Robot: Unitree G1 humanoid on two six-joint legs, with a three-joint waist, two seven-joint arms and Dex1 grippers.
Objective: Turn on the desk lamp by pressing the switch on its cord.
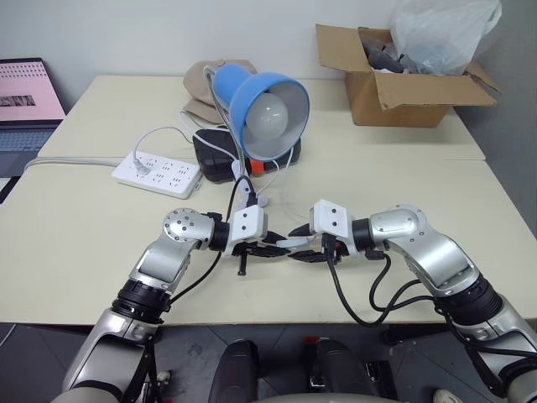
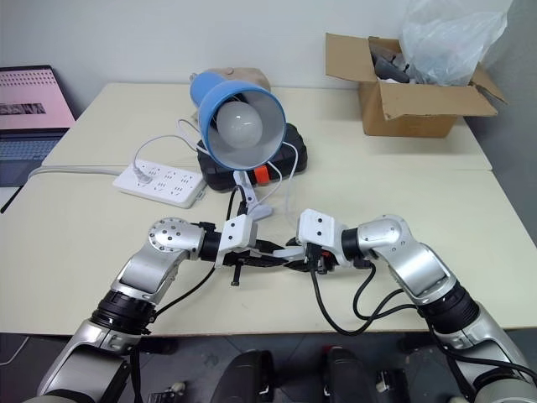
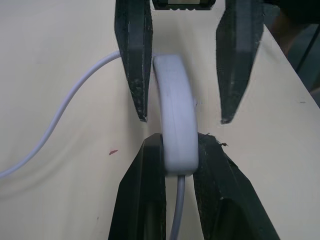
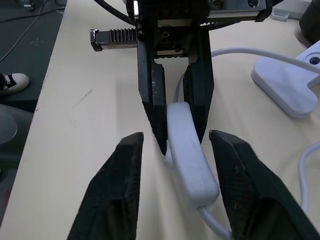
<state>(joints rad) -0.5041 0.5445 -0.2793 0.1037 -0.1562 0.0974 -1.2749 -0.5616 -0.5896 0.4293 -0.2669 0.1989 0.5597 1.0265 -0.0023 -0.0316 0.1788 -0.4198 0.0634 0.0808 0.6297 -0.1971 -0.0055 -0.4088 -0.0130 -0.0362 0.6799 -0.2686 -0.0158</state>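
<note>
The desk lamp (image 1: 268,105) stands at mid-table, its blue shade and white bulb facing me, and its white clip base (image 4: 290,87) rests on the tabletop. The thin white cord (image 3: 65,107) curves across the table to the switch (image 3: 175,115), a flat white oblong. My left gripper (image 3: 178,145) is shut on one end of the switch, holding it on edge just above the table. Coming from the opposite side, my right gripper (image 4: 179,136) is open, one finger on each side of the switch's other end. The two grippers meet near the table's front edge (image 1: 285,245).
A white power strip (image 1: 158,172) lies left of the lamp, with a black case (image 1: 214,151) behind the lamp base. A cardboard box (image 1: 403,80) holding a plastic bag sits at the back right. A laptop (image 1: 25,101) is at the far left.
</note>
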